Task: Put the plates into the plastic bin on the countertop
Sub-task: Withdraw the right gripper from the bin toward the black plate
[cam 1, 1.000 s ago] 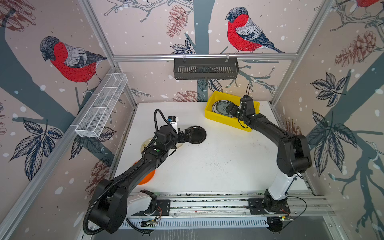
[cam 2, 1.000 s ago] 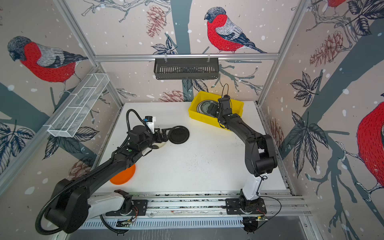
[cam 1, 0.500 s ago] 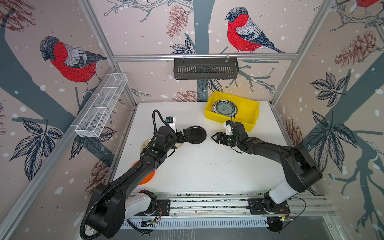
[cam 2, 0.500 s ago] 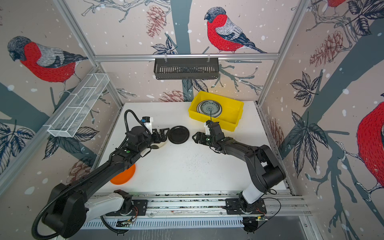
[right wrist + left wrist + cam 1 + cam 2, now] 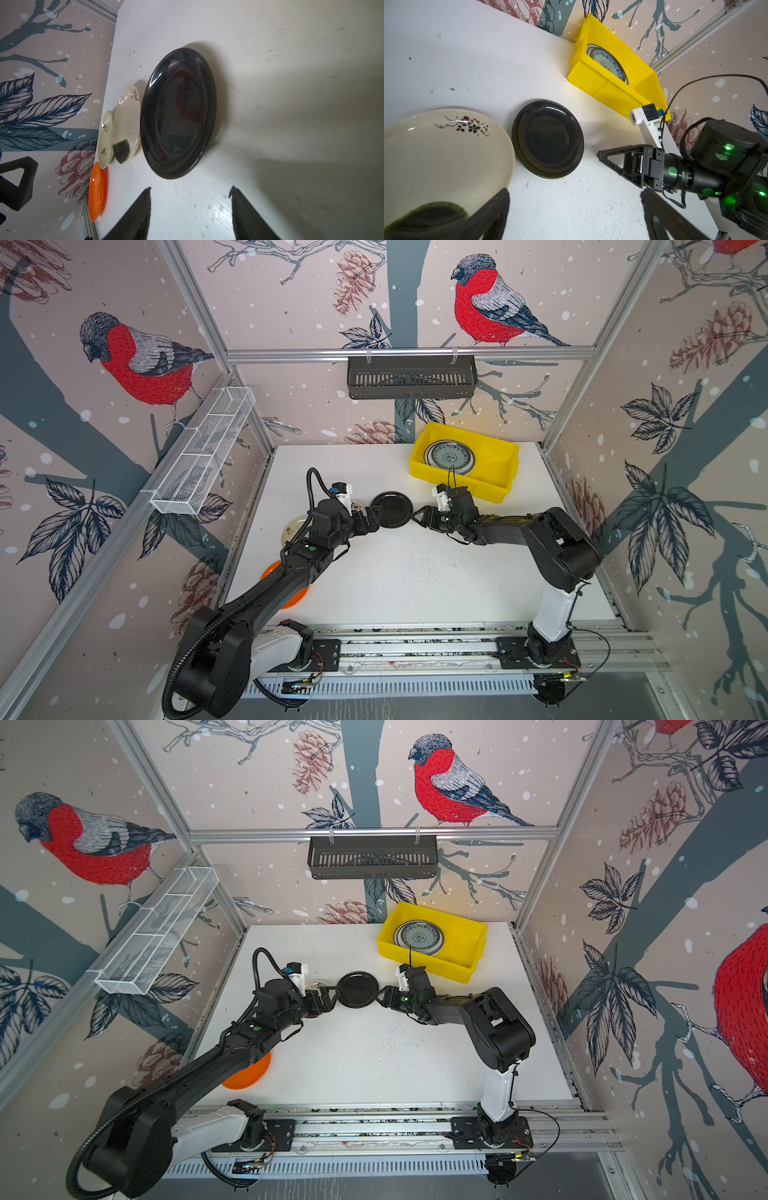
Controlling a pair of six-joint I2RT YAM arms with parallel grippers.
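Right gripper (image 5: 417, 517) just beside black plate (image 5: 391, 509)

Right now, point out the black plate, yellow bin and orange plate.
black plate (image 5: 391, 509): a top view, centre.
yellow bin (image 5: 490, 489): a top view, front wall.
orange plate (image 5: 253, 1073): a top view, uncovered edge.

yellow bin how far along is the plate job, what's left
Done: a teal-patterned plate lies in the yellow bin. In hand: nothing gripped; the open right gripper faces the black plate, left gripper open too. Left: black plate, flowered cream plate, lettered cream plate, orange plate, on the countertop.
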